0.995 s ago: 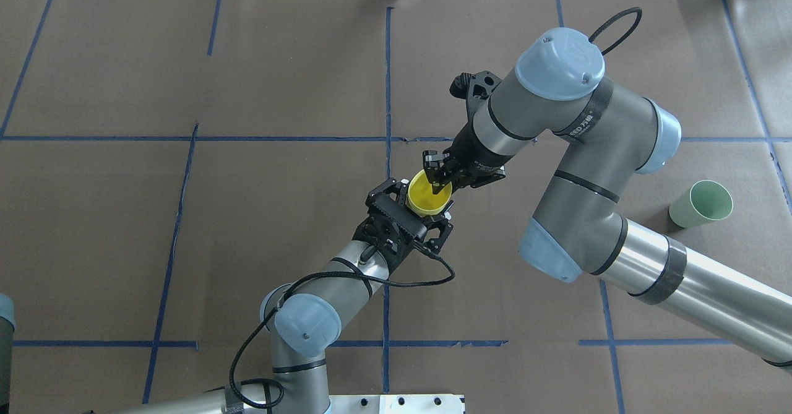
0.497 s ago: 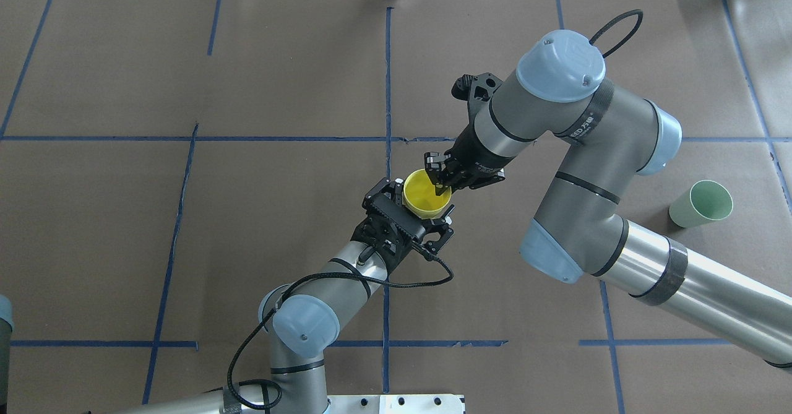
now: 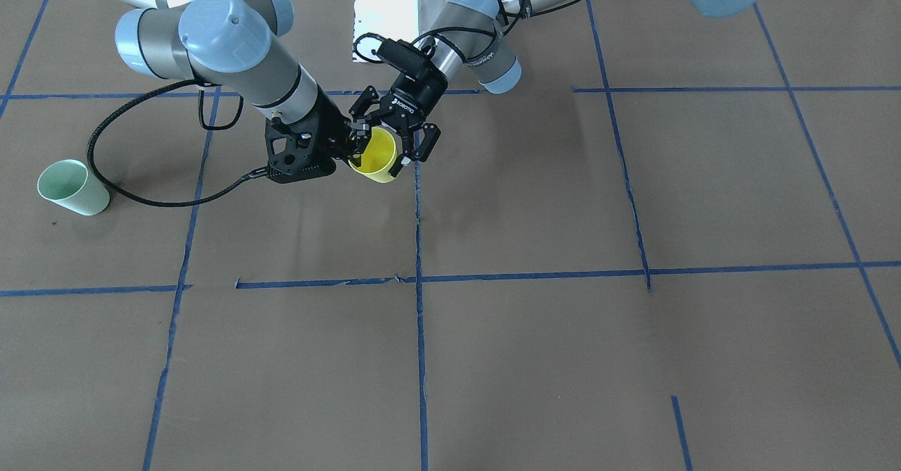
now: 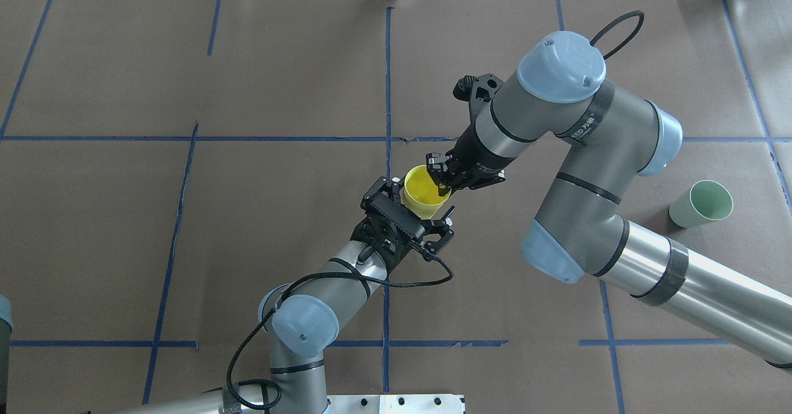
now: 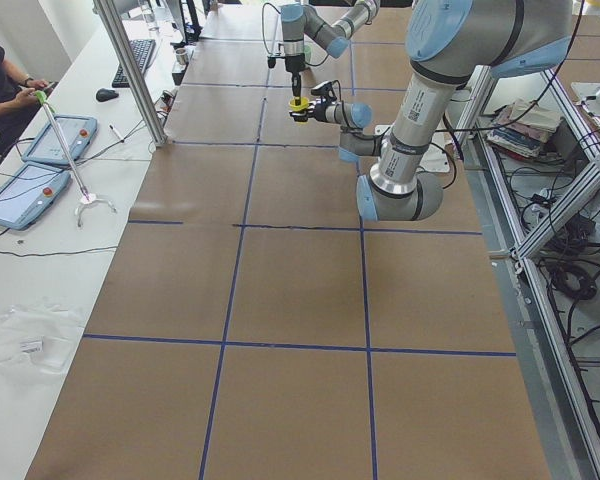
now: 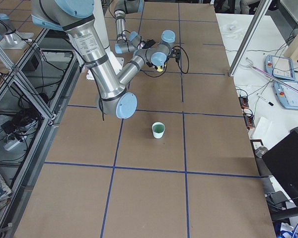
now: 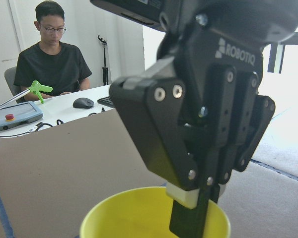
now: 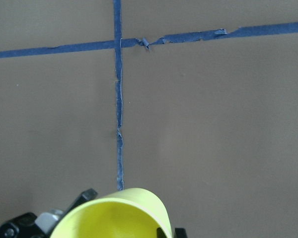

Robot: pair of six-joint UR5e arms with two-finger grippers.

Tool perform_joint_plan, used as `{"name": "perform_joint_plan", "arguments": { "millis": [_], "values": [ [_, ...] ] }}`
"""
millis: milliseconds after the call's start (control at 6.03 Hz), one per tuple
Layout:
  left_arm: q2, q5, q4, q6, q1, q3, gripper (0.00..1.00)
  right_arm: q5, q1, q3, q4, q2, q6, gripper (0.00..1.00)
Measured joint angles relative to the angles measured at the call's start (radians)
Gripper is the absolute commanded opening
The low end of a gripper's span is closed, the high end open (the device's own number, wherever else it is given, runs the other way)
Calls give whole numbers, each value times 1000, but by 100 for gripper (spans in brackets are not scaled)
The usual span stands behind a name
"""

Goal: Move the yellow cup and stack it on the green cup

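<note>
The yellow cup hangs over the table's middle, between both grippers, mouth up. My right gripper is shut on its far-right rim, with one finger inside the cup and one outside. My left gripper sits around the cup with its fingers spread wide apart from the wall, open. The left wrist view shows the yellow cup rim with the right gripper's inner finger dipping into it. The green cup stands upright and alone far to the right, also seen as the green cup in the front view.
Blue tape lines cross the brown table cover. A black cable loops from my right wrist towards the green cup. A person sits at a side desk with teach pendants beyond the table's left end.
The yellow cup has shifted slightly up and left in the overhead view, away from my left gripper's palm. The right gripper's fingers have closed in on the rim.
</note>
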Motion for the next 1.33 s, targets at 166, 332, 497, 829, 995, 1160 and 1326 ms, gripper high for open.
{"name": "perform_joint_plan", "arguments": {
  "millis": [166,332,497,829,995,1160,1326],
  "values": [
    [1,0,0,0,0,0,95,-19,8,18,0,-12,31,0],
    [1,0,0,0,1,-1,95,-60,14,40,0,-44,67,0],
    [1,1,0,0,1,-1,95,-95,18,58,1,-86,86,0],
    [2,1,-3,-4,2,-7,95,-152,62,114,-3,-180,95,0],
    [2,0,-3,-6,2,-11,95,-170,105,142,-3,-240,95,0],
    [-1,-1,2,-10,2,-12,95,-173,150,177,-4,-314,94,0],
    [-4,-3,12,-14,0,-14,95,-169,190,218,-3,-393,92,0]
  ]
}}
